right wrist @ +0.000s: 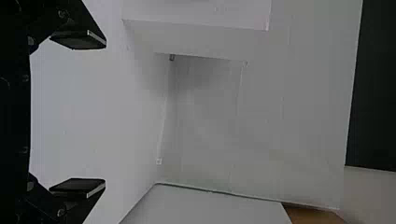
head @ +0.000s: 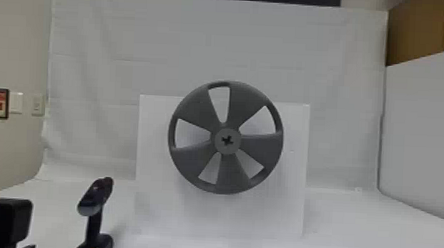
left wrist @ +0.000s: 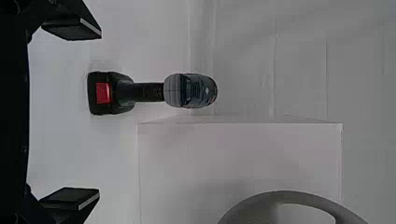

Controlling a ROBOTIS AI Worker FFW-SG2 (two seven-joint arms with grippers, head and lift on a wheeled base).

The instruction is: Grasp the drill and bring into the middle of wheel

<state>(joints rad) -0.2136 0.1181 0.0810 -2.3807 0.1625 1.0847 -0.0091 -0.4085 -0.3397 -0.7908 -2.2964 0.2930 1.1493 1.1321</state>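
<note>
In the head view, the black part of my left gripper (head: 4, 218) is at the lower left corner, left of the drill (head: 94, 205). The drill stands upright on its battery base at the lower left. My left gripper (left wrist: 99, 113) is open in the left wrist view, its fingers wide apart, with the drill (left wrist: 191, 91) beyond them and untouched. A grey five-spoked wheel (head: 259, 145) with a round hub (head: 233, 150) is upright at the middle. Its rim (left wrist: 247, 205) also appears in the left wrist view. My right gripper (right wrist: 105, 114) is open, holding nothing.
A white box (head: 150, 201) stands behind the wheel, right of the drill, on the white table (head: 352, 235). A white cloth backdrop (head: 91, 73) hangs behind. A grey-white panel (head: 421, 141) borders the right side.
</note>
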